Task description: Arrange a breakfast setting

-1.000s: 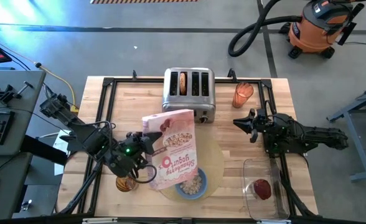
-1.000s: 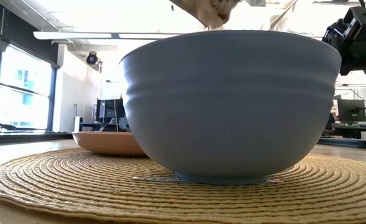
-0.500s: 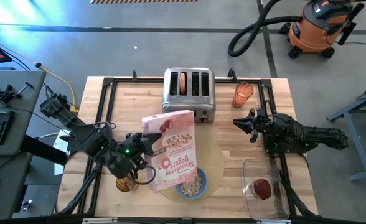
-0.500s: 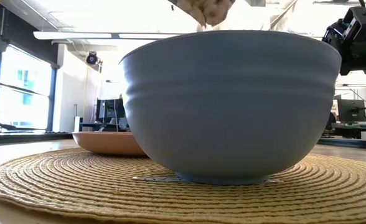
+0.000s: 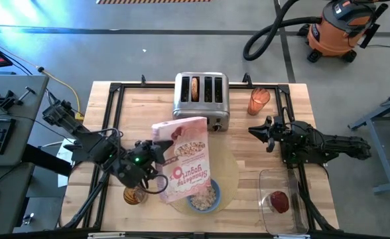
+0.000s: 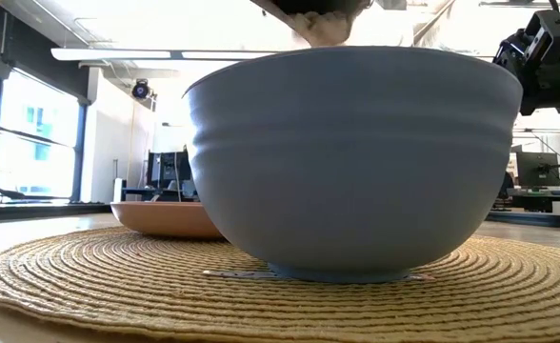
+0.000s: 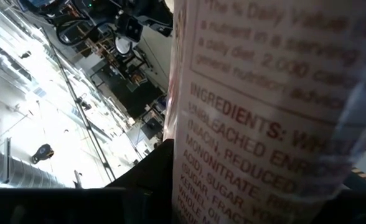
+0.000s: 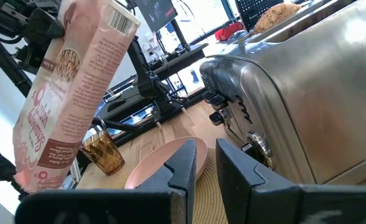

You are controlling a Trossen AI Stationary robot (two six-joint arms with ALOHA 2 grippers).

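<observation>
My left gripper is shut on a pink cereal box, held upside down and tilted, with its open end just above the blue bowl. The bowl holds cereal and stands on the round tan placemat. Behind the bowl on the mat sits the pink plate. The right wrist view also shows the box and the plate. My right gripper waits shut and level at the right, right of the toaster. My left gripper holds the cereal box at its left edge, near its upper end, coming level from the table's left. The box's side panel fills the right half of the left wrist view. The box hangs clear, mouth down over the bowl.
A steel toaster with a bagel half in one slot stands at the back. An orange cup is to its right. A clear tub with a red fruit sits near right. An amber glass stands by my left arm.
The box stays tipped over the bowl. In the low view its open end has shifted slightly above the rim, and the cereal at its mouth has moved.
</observation>
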